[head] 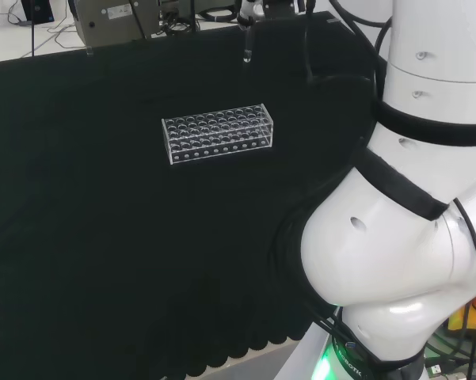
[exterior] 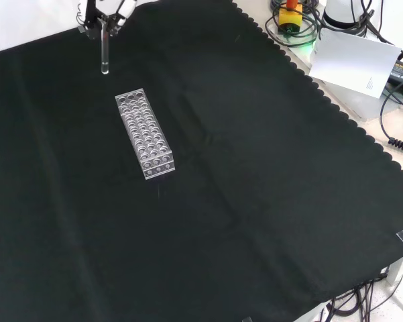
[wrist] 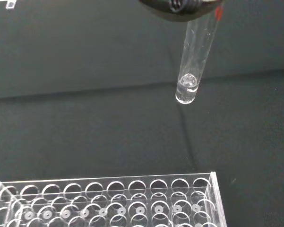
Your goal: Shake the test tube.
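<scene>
Tube (exterior: 104,50) of clear glass hangs upright in the air near the top left of the front view, its rounded bottom pointing down and well clear of the cloth (exterior: 255,201). In the wrist view the tube (wrist: 194,61) shows thin see-through walls, a round closed end with a bright glint, and a spot of red near its upper end where the hand covers it. Whether it holds any liquid cannot be told. In the head view the tube (head: 246,43) shows as a small pale stick at the top, beyond the rack.

The hand (exterior: 99,17) grips the tube by its upper end, its dark fingers closed round the glass at the top edge of the front view. In the wrist view a blurred dark part of the hand (wrist: 179,7) sits over the tube's top. In the head view the hand (head: 249,12) is at the top edge, left of the arm (head: 412,237), whose big white links stand at the right.

A clear plastic rack (exterior: 145,134) with rows of round holes lies on the counter, near the tube but apart from it; in the front view it is below and slightly right of the tube. Its holes (wrist: 108,203) look empty in the wrist view. In the head view the rack (head: 218,132) lies mid-cloth.
</scene>
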`<state>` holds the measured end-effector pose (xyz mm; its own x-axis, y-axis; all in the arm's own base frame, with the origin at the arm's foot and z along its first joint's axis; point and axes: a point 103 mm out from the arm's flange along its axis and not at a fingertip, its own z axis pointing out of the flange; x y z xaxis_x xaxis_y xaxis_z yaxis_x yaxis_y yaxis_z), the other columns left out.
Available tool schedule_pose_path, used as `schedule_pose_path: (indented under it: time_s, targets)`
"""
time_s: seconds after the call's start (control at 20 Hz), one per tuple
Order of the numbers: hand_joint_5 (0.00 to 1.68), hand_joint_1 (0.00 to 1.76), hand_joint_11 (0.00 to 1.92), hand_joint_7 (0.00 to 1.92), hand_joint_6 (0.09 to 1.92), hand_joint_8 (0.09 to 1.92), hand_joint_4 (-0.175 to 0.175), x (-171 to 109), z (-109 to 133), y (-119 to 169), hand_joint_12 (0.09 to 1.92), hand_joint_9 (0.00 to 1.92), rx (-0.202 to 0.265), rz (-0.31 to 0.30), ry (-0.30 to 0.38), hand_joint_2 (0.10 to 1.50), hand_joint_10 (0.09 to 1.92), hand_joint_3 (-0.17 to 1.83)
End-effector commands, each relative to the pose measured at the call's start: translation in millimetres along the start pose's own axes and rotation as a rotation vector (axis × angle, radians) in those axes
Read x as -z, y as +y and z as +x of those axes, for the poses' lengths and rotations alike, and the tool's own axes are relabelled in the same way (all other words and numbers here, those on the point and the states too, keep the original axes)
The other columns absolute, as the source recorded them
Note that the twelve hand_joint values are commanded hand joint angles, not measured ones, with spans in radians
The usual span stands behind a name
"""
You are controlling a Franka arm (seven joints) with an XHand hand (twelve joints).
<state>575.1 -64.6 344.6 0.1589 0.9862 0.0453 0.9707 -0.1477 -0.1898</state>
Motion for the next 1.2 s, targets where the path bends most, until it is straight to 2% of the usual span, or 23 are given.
schedule_pose_path:
  time_s: [0.05,0.2,0.55,0.75,0.85,1.0,1.2]
  targets:
    - [1.02,1.53,0.97,1.12,0.59,0.92,-0.175,3,19,-10,1.00,1.10,0.026,0.005,0.023,1.03,1.05,0.00]
    - [1.02,1.53,0.97,1.12,0.59,0.92,-0.175,2,40,-10,1.00,1.10,0.061,0.007,0.051,1.03,1.06,0.00]
    - [1.02,1.53,0.97,1.12,0.59,0.93,-0.175,5,103,-12,1.00,1.10,0.175,0.016,0.126,1.03,1.06,0.00]
    - [1.02,1.53,0.97,1.12,0.59,0.93,-0.175,9,128,-15,1.00,1.10,0.221,0.031,0.205,1.03,1.07,0.00]
    - [1.01,1.53,0.97,1.12,0.59,0.93,-0.175,11,134,-17,1.00,1.10,0.236,0.028,0.214,1.03,1.07,0.00]
    - [1.01,1.53,0.97,1.12,0.59,0.93,-0.175,12,131,-17,1.00,1.09,0.233,0.016,0.207,1.03,1.07,0.00]
    - [1.01,1.53,0.97,1.12,0.59,0.94,-0.175,10,109,-17,1.00,1.09,0.199,0.010,0.147,1.03,1.07,0.00]
